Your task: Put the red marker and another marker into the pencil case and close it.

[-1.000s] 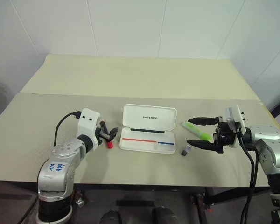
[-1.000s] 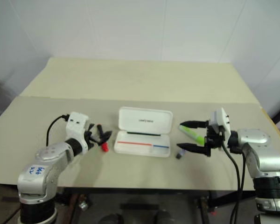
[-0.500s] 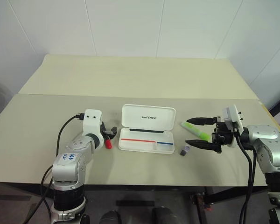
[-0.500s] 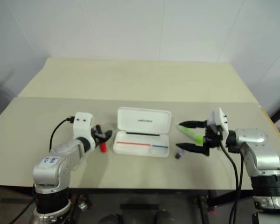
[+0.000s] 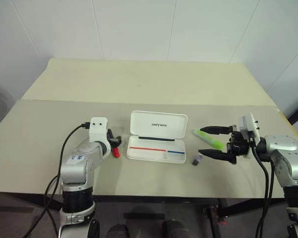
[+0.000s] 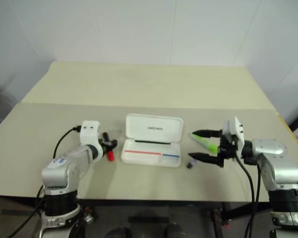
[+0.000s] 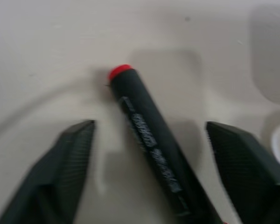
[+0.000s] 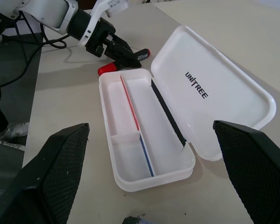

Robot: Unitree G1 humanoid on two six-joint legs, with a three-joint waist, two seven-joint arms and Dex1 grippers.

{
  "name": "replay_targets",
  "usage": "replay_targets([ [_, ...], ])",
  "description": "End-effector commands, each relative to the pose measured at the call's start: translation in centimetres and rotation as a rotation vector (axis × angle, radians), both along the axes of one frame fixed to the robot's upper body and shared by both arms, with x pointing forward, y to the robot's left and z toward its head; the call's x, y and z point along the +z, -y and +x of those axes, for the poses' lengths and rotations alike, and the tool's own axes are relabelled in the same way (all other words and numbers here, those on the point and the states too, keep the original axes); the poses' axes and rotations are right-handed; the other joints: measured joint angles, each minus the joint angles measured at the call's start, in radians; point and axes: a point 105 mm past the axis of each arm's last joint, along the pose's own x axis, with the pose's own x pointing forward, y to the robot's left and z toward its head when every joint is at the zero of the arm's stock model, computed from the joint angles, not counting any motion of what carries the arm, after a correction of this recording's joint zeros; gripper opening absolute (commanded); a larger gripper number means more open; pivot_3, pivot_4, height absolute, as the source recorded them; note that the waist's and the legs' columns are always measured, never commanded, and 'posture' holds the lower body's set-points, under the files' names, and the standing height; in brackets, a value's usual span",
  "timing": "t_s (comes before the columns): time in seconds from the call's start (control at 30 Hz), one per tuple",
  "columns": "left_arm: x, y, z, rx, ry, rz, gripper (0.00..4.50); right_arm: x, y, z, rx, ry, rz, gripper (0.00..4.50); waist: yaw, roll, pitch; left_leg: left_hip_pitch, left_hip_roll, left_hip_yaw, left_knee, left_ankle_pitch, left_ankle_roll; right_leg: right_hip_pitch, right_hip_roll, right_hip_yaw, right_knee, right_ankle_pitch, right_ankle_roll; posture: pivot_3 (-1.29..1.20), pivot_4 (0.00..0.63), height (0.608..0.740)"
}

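**Left pincer straddles the red marker, case lies open and waiting**

Head camera first: the pencil case (image 5: 157, 143) sits mid-table with its lid thrown back, tray empty. Just to its left lies the red marker (image 5: 114, 149), and the left gripper (image 5: 112, 143) is down on it. Over on the right, the right gripper (image 5: 214, 143) hangs with its fingers spread wide, nothing in them; the light-green marker (image 5: 209, 139) lies on the table between those fingers, a small dark stub (image 5: 197, 159) nearby.

Left wrist camera: the black barrel runs up between the two fingers (image 7: 60, 177), red end pointing away. Fingers part-open, apart from the barrel on both sides, so nothing gripped yet. Grey print runs along the barrel, unreadable. Looks light, stiff, smooth and round: likely to roll or slip, so mid-barrel, square across, is the spot to pinch.

Right wrist camera: the lid reads "UNITREE" in black. A red-and-blue stripe runs along the tray. Thin rigid plastic, probably light enough to skid when pushed shut.
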Motion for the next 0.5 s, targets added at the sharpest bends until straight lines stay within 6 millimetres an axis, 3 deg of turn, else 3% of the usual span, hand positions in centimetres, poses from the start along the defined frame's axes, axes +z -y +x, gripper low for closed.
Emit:
replay_targets([
  [0.03,-1.5,-1.4,-0.3,0.068,-0.070,-0.015,2.50,1.2,0.4,-0.3,-0.016,0.049,-0.005,4.50,-0.003,0.000,0.000,0.002,0.000,0.000,0.000,0.000,0.000,0.002,0.000,0.000,0.000,0.000,0.000,0.00,0.150,0.740],
  [0.23,-1.0,-1.1,0.0,0.063,-0.050,-0.057,0.65,1.2,0.5,-0.3,-0.025,0.052,-0.005,4.50,-0.015,0.000,0.000,0.012,0.000,-0.001,-0.004,-0.001,0.000,0.014,0.000,-0.001,-0.007,0.000,-0.001,0.00,0.150,0.740],
  [0.37,0.5,-1.0,0.6,0.001,0.010,-0.034,0.60,1.3,0.5,-0.2,-0.030,0.055,-0.008,4.50,-0.018,0.000,0.000,0.012,0.000,-0.001,-0.004,-0.001,0.000,0.015,0.000,-0.001,-0.006,0.000,0.000,0.00,0.150,0.740],
  [0.5,3.7,-0.2,0.8,-0.198,0.108,0.043,0.60,1.4,0.6,-0.1,-0.033,0.058,-0.010,4.50,-0.024,-0.003,0.002,0.011,0.000,-0.001,-0.004,-0.001,-0.001,0.014,0.000,-0.001,-0.007,0.000,-0.001,0.00,0.150,0.740],
])
